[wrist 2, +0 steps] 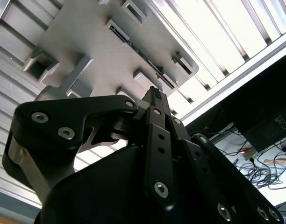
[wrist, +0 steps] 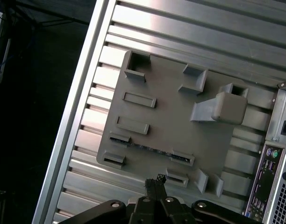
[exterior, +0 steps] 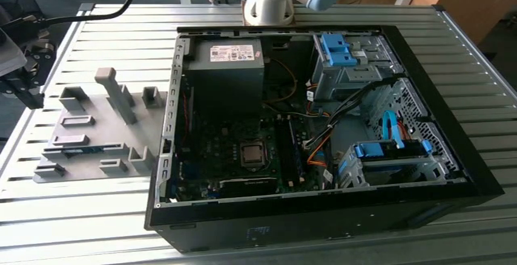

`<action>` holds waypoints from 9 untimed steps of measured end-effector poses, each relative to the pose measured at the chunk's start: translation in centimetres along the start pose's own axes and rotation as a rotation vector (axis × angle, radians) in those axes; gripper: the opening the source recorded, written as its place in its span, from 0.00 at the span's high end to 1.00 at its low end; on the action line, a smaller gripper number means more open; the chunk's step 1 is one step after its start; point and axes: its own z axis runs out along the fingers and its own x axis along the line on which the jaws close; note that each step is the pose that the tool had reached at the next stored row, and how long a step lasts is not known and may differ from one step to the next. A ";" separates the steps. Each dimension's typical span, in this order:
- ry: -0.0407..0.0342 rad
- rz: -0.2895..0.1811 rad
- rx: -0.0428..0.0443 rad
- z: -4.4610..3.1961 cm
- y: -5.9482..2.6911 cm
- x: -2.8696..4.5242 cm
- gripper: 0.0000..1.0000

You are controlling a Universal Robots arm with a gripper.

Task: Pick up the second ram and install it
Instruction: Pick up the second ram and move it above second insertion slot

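The second ram (exterior: pixel 83 150) is a thin blue-green stick lying on edge between two end holders of the grey fixture plate (exterior: pixel 101 117), at the exterior view's left. It appears as a dark line with chips in the first wrist view (wrist: pixel 150 148) and in the second wrist view (wrist 2: pixel 144 63). My gripper (exterior: pixel 32 98) hangs above the table's edge at the exterior view's far left, clear of the plate and holding nothing. Its black fingertips (wrist: pixel 155 179) are pressed together, also in the second wrist view (wrist 2: pixel 154 93), pointing toward the ram's side of the plate.
An open black computer case (exterior: pixel 452 174) fills the table's middle and the exterior view's right, showing a motherboard with its processor socket (exterior: pixel 253 153), a dark memory stick (exterior: pixel 292 150), a power supply (exterior: pixel 226 65) and blue drive cages (exterior: pixel 339 50). A tall grey post (exterior: pixel 117 95) rises from the plate.
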 end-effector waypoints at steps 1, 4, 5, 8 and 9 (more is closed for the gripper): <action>0.0001 -0.002 0.0001 0.00 0.00 0.00 0.89; 0.0020 -0.062 0.0024 0.00 0.00 0.02 0.89; 0.0024 -0.073 0.0028 -0.01 0.00 0.02 0.89; 0.0035 -0.113 0.0043 0.00 0.01 0.04 0.89; 0.0040 -0.128 0.0048 0.00 0.01 0.05 0.89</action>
